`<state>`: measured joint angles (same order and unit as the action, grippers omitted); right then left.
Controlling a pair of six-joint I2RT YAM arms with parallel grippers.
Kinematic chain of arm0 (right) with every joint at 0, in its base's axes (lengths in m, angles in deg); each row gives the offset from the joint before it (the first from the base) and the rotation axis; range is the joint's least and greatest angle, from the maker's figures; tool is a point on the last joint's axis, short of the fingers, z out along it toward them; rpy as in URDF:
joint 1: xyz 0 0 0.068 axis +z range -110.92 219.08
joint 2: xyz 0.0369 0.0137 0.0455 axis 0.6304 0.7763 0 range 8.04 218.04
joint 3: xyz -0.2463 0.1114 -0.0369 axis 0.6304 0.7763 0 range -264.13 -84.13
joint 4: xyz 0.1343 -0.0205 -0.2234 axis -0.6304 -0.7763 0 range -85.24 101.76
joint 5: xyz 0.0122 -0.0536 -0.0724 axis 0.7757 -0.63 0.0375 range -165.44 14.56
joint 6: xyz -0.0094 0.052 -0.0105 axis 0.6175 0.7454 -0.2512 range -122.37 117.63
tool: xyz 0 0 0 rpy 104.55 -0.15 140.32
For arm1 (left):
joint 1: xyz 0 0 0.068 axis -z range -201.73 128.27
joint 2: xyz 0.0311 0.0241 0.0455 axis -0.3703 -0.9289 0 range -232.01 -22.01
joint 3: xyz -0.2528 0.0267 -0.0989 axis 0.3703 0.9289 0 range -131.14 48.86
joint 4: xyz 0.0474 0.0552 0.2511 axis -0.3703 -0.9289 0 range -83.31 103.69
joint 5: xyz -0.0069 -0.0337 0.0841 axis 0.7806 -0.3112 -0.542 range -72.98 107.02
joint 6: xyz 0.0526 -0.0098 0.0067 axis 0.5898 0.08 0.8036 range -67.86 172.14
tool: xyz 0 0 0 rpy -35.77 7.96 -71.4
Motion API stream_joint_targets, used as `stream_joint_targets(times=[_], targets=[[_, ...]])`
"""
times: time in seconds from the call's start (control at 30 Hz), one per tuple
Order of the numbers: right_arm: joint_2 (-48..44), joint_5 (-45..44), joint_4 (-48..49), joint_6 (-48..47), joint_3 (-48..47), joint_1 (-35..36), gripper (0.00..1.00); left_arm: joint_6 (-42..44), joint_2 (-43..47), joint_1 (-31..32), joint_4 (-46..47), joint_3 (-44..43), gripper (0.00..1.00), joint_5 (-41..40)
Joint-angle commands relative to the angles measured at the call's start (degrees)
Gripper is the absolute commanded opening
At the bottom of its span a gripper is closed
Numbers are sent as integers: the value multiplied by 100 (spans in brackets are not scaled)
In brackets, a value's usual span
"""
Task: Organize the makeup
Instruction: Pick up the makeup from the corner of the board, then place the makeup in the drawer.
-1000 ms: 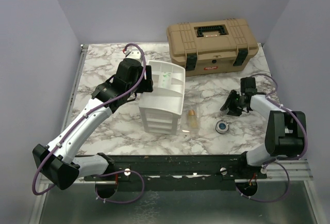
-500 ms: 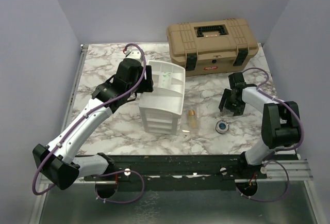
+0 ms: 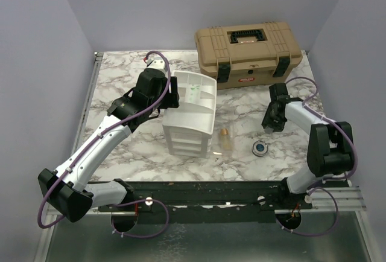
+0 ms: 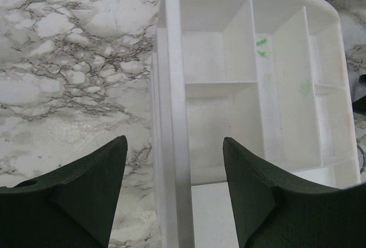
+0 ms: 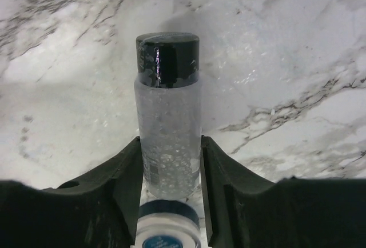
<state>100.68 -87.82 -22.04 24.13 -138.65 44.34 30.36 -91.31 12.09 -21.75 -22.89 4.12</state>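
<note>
Your right pincer (image 5: 169, 151) is closed on a small clear bottle (image 5: 167, 116) with a glossy black cap. Both fingers press its sides and the cap points away from the wrist. You cannot tell from these views whether the bottle is off the marble table (image 4: 68, 59) or resting on it.

The blue-centred compact (image 3: 260, 147) lies just behind the fingertips on the wrist side, loose on the marble. A small amber vial (image 3: 225, 139) lies further to that pincer's left, between it and the white drawer unit (image 4: 171, 88).

Your left pincer (image 4: 174, 145) stands open astride the unit's side wall, one finger outside and one over the top tray, gripping nothing.

No makeup shows in the tray's compartments, only green smudges, so I judge the sorting barely begun. The bottle has to be carried across, and the compact and vial are untouched. The tan toolbox (image 3: 247, 54) sits shut, well beyond both pincers.
</note>
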Motion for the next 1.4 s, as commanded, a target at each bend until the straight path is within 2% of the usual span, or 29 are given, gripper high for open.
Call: stream_joint_targets(times=[0.0, 0.27, 0.43, 0.63, 0.93, 1.1, 1.37], targets=[[-793, 669, 299, -161, 154, 2, 41, -7, 92, -9, 11, 15, 70, 82], [-1315, 2056, 390, -23, 238, 46, 38, -20, 31, -8, 46, 64, 70, 139], [-1580, 3297, 551, -445, 169, 324, 38, -165, 142, -10, 72, 330, 69, 152], [-1630, 3819, 461, -529, -62, 682, 37, -223, 266, -16, 143, 477, 69, 189], [-1390, 3711, 513, -298, -219, 1536, 37, -192, 247, -8, 143, 478, 69, 229], [-901, 3522, 446, -109, -413, 1972, 37, -190, 265, -17, 143, 429, 69, 237], [5, 2508, -92, 193, -1075, 2654, 38, -206, 377, -19, 134, 450, 69, 247]])
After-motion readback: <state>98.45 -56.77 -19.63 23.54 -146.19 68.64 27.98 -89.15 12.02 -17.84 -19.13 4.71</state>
